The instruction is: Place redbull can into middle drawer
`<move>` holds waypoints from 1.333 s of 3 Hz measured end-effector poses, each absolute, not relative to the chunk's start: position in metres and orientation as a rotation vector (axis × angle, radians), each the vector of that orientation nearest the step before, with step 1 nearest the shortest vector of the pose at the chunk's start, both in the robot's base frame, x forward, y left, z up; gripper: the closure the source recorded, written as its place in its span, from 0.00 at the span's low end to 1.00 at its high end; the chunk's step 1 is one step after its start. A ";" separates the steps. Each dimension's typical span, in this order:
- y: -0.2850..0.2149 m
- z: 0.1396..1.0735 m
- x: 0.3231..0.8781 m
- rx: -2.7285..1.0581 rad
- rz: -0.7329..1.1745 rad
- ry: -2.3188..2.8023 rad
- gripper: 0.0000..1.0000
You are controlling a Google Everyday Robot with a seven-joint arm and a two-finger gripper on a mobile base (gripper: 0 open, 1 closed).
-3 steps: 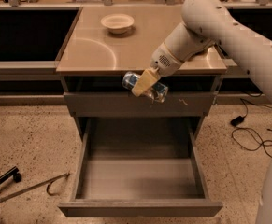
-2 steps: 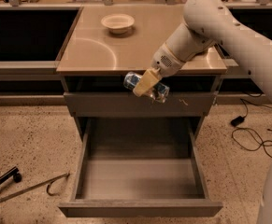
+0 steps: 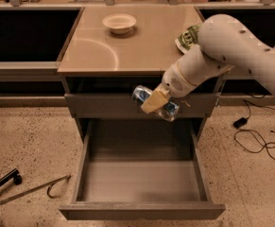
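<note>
One step is under way, the carry: the hand pinches the redbull can sideways above the open middle drawer; next, lower it inside and release.

**Bowl and bag on the desk**

The tan desk is bearing a pale bowl near its back edge and a green-and-white snack bag at its right edge. The pincer is hanging before the desk's front, gripping the redbull can.
</note>
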State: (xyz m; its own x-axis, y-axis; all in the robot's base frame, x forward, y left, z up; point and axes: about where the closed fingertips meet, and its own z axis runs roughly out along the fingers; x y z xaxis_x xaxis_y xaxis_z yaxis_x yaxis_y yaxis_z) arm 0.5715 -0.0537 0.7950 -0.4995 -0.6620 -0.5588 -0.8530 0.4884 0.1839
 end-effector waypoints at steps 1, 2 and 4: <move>-0.067 0.726 0.556 -1.158 0.616 2.359 1.00; -0.064 0.669 0.585 -0.995 0.656 2.305 1.00; -0.048 0.613 0.562 -0.929 0.744 2.325 1.00</move>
